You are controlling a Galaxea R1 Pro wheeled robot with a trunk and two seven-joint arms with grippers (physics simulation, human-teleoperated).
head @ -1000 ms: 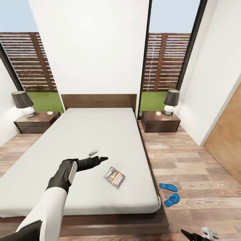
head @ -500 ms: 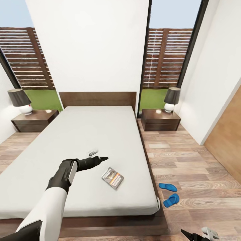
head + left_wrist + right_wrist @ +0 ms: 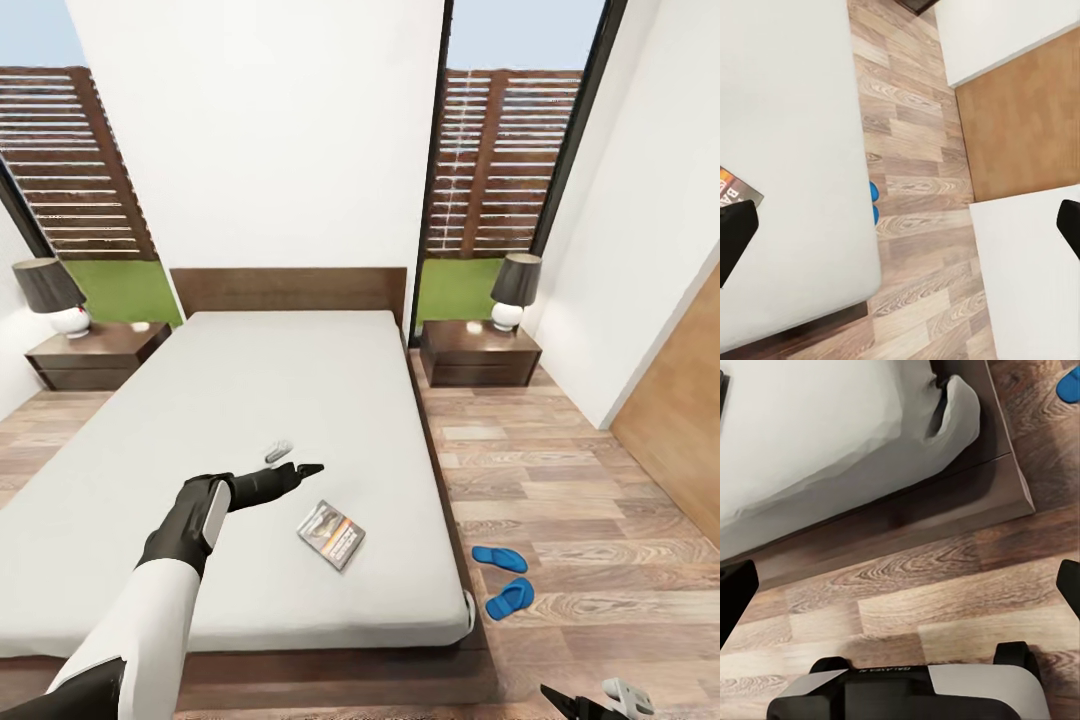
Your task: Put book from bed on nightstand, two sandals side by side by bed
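the left gripper is hovering wide open, holding nothing; the book is lying on the bed just beyond its fingertips. descending short risks pinching mattress, nudging the book away.

The right claw is cut off at the head view's lower edge; the book's cover lettering is unreadably small.

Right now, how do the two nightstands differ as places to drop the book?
The left nightstand sits close to the side of the bed; the right nightstand stands close to it too. The book lies toward the bed's right edge, nearer the right one. Both are dark wood and carry a lamp.
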